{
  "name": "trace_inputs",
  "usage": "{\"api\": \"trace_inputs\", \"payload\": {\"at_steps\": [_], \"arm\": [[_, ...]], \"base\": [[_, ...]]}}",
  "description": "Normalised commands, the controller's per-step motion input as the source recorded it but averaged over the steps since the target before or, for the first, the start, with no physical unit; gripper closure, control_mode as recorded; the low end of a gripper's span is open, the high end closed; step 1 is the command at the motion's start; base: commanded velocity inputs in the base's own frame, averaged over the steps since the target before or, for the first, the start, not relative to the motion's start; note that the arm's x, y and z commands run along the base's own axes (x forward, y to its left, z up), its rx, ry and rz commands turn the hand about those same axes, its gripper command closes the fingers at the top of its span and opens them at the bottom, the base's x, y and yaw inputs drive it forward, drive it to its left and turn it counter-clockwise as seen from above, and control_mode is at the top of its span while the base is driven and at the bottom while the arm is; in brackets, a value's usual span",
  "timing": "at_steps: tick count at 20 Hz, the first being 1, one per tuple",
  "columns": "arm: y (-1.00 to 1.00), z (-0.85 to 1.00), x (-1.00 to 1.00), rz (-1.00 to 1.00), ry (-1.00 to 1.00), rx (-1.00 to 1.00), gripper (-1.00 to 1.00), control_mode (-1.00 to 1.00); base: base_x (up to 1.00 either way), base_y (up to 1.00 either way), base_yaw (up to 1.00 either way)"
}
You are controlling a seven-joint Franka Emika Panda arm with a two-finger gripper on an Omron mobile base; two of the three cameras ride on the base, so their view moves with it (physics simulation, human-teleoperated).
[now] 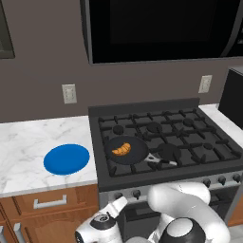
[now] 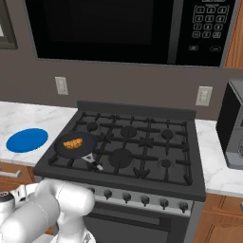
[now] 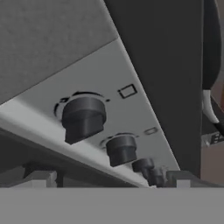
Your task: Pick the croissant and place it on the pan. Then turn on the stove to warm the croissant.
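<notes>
The golden croissant lies in the dark round pan on the front left burner of the black stove. The pan's silver-tipped handle points toward the front right. My arm is folded low in front of the stove's grey knob panel. In the hand view my gripper is open, its fingertips wide apart. It sits close under the large leftmost knob, and a second knob is beside it. Nothing is held.
A flat blue plate rests on the marble counter left of the stove. A black microwave hangs above. A dark appliance stands on the right counter. Wooden drawers sit beside my arm.
</notes>
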Motion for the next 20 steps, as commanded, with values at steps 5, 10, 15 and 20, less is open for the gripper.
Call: {"api": "trace_inputs", "payload": {"at_steps": [5, 10, 15, 20], "arm": [[-0.06, 0.2, 0.0, 0.18, 0.01, 0.0, -1.0, -1.0], [-0.05, 0.36, 0.0, 0.11, 0.03, 0.02, -1.0, -1.0], [-0.26, 0.07, 0.01, 0.08, 0.1, 0.04, -1.0, -1.0], [-0.26, 0.0, 0.29, 0.07, 0.15, 0.04, -1.0, -1.0]], "base": [[0.0, 0.0, 0.0], [0.0, 0.0, 0.0], [0.0, 0.0, 0.0], [0.0, 0.0, 0.0]]}}
